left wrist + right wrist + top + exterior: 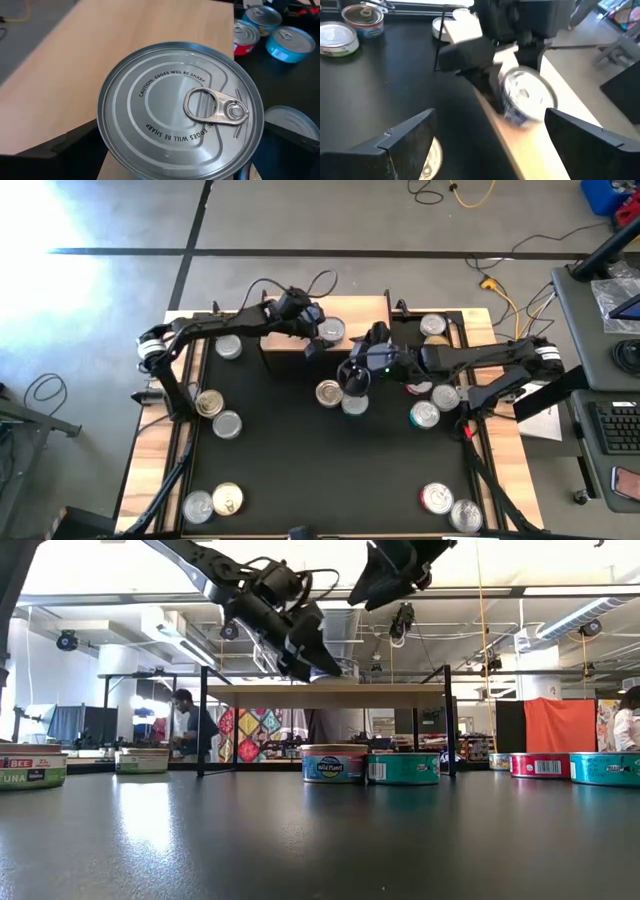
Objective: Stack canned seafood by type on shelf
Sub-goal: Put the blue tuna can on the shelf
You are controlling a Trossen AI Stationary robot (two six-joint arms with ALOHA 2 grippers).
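1. Filling the left wrist view, a silver-lidded tin (181, 111) sits between the left gripper (322, 333)'s spread fingers over the light-wood shelf (75, 75); its lid reads "CAUTION: EDGES WILL BE SHARP" around a ring pull (212, 106).
2. From above, that tin lies on the shelf (365, 315) top near its front edge, the left jaws wide either side; whether they press it I cannot tell.
3. On the black table (300, 460) just before the shelf stand a blue tin (334, 764), label reading something like "Wild Planet", and a teal tin (404, 767), touching.
4. Above them hovers the right gripper (352, 376), jaws apart and holding nothing.
5. At the low view's left edge, a green-labelled tin (30, 768) shows "BEE" and "UNA"; a red tin (540, 765) stands at right.
6. Other tins are scattered across the table.
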